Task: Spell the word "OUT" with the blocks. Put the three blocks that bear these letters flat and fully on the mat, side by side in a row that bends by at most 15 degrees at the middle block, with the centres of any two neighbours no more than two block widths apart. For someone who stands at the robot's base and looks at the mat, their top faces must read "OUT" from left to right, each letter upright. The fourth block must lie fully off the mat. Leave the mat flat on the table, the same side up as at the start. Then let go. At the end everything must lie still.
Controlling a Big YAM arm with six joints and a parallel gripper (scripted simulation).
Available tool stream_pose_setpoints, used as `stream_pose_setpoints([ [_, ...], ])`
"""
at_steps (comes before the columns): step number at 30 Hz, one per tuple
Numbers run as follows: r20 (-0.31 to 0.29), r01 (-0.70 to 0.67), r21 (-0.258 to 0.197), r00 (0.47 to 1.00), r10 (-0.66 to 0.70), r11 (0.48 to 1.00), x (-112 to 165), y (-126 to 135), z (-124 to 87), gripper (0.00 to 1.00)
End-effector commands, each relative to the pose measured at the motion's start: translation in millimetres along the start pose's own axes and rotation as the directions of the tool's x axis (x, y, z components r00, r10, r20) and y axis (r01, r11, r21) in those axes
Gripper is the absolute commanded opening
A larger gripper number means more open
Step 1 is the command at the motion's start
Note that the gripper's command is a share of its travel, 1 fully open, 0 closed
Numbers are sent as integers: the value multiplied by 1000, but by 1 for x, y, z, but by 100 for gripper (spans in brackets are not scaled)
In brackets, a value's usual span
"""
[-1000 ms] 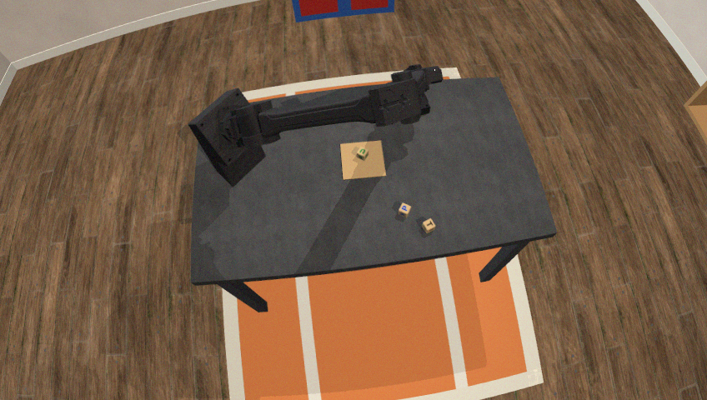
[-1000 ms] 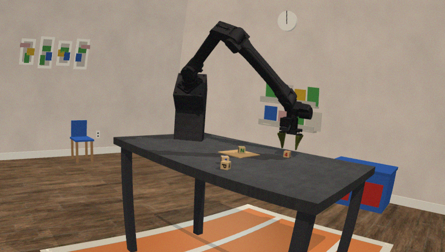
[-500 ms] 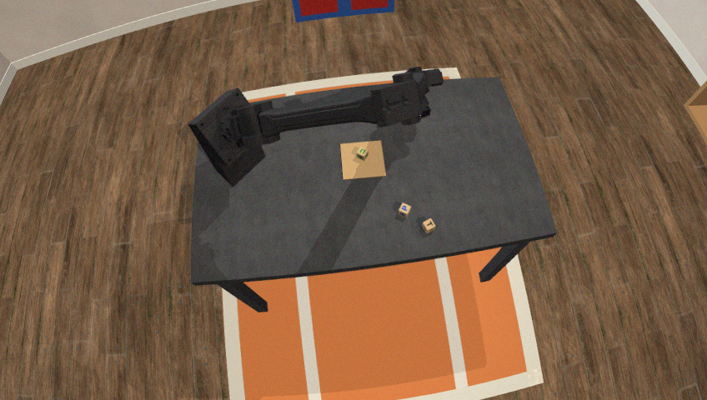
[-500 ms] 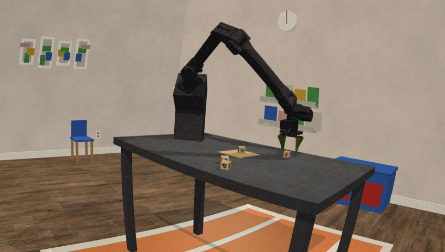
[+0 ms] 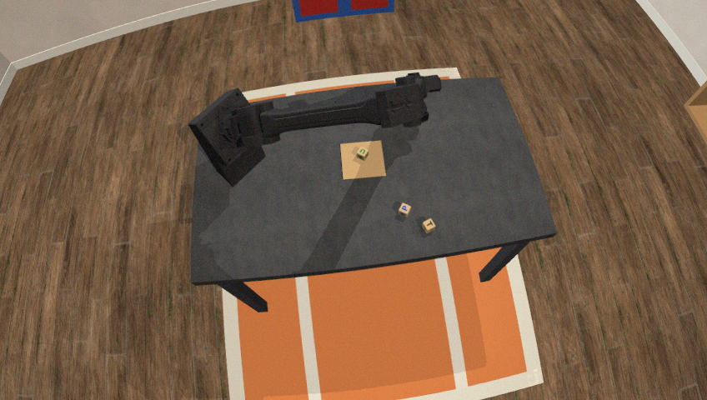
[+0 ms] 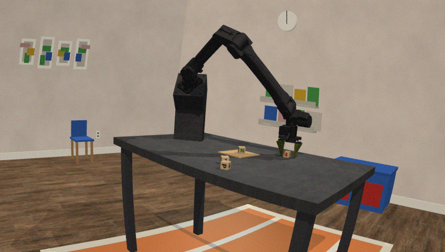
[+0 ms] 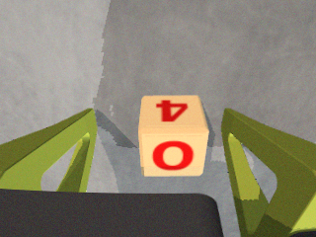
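My gripper [image 6: 287,153] stands low over the table, right of the tan mat [image 5: 362,161], with its green fingers open. The O block [image 7: 173,134] sits on the table between the fingers, with a gap on each side. It shows a red O on one face and a red 4 on another, and it also shows in the exterior view [image 6: 286,153]. The arm hides it in the overhead view. The U block [image 5: 363,152] lies on the mat. The T block [image 5: 428,225] and the P block [image 5: 404,209] lie close together off the mat.
The robot's base [image 5: 230,136] stands at the table's left side and the arm [image 5: 337,111] stretches along the far edge. The far table edge is close behind the gripper. A blue and red box [image 6: 371,184] stands on the floor beyond the table.
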State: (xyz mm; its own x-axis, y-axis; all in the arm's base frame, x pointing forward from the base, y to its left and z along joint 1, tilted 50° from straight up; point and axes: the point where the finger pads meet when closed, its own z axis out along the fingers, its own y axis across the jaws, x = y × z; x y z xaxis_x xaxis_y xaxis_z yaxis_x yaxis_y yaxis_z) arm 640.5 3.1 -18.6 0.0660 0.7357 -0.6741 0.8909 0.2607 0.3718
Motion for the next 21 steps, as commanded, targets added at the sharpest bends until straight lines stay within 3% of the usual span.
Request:
stream_pose_setpoints([
  [1, 1, 4, -18, 1000, -4, 1000, 2, 10, 3, 73],
  [15, 1, 5, -20, 1000, -5, 1000, 3, 10, 2, 73],
  [16, 1, 5, -20, 1000, -5, 1000, 3, 10, 2, 30],
  [21, 1, 5, -20, 1000, -5, 1000, 3, 10, 2, 30],
])
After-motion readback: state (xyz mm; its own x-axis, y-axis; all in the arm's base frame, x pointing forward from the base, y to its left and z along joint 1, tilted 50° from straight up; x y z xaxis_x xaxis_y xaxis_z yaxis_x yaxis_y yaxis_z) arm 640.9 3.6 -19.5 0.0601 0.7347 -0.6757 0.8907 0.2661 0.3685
